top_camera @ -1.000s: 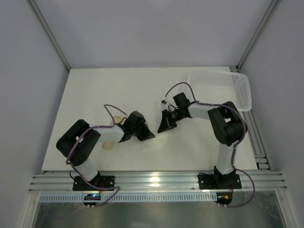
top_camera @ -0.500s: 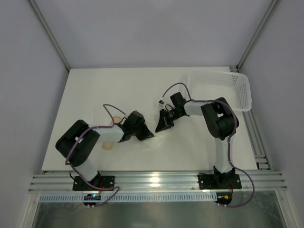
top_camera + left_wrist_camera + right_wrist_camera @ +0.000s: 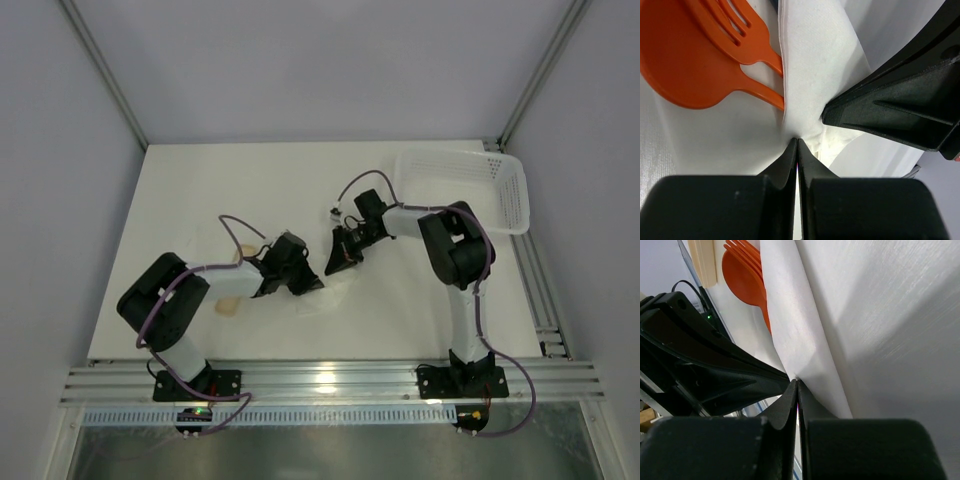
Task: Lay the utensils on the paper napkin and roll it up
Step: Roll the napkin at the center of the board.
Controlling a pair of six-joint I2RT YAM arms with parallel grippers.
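An orange spoon (image 3: 680, 60) and an orange fork (image 3: 735, 30) lie together, heads bare. Their handles run under a folded flap of the white paper napkin (image 3: 815, 75). My left gripper (image 3: 797, 140) is shut, its tips pinching the napkin's bunched edge. My right gripper (image 3: 797, 381) is also shut, nipping the napkin (image 3: 800, 325) where its fold comes to a point. The spoon (image 3: 742, 280) shows beyond that fold. In the top view the left gripper (image 3: 318, 284) and right gripper (image 3: 332, 268) meet tip to tip over the napkin (image 3: 322, 302), mid-table.
A white perforated basket (image 3: 510, 170) stands at the back right. A short beige piece (image 3: 228, 305) lies on the table beside the left forearm. In the right wrist view a beige block (image 3: 702, 260) sits next to the spoon. Each gripper's fingers fill the other wrist's view.
The right arm's wrist and gripper have shifted a little to the left and away from me. The left gripper has barely moved. Both stay shut.
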